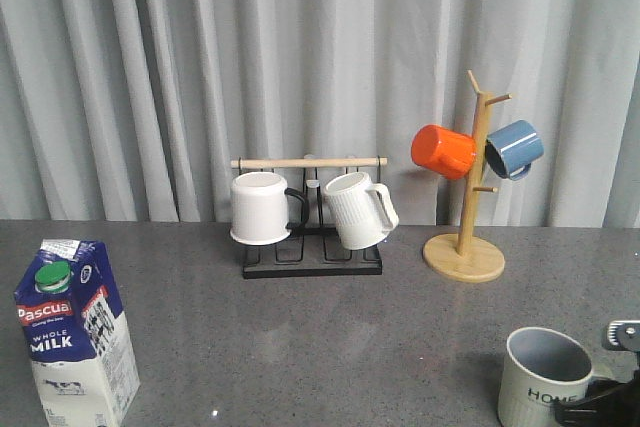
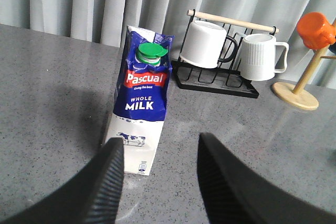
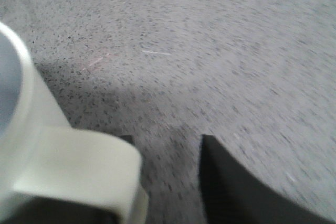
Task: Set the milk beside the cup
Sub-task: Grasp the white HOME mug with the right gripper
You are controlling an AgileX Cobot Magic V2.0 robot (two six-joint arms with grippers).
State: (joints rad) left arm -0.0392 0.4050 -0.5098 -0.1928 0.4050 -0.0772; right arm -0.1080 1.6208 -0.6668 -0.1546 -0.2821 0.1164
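Note:
The milk (image 1: 75,332) is a blue and white gable-top carton with a green cap. It stands upright at the front left of the grey table. In the left wrist view the milk (image 2: 142,103) stands just ahead of my left gripper (image 2: 160,142), which is open and empty, its left finger by the carton's base. The left gripper does not show in the front view. The cream ribbed "HOME" cup (image 1: 545,377) stands at the front right. My right gripper (image 1: 598,402) is right beside its handle. In the right wrist view the cup (image 3: 31,145) covers one finger; the right gripper (image 3: 165,145) is open.
A black rack (image 1: 312,265) at the back centre holds a plain white mug (image 1: 262,207) and a white ribbed mug (image 1: 358,209). A wooden mug tree (image 1: 465,247) at the back right carries an orange mug (image 1: 443,151) and a blue mug (image 1: 515,147). Grey curtains hang behind.

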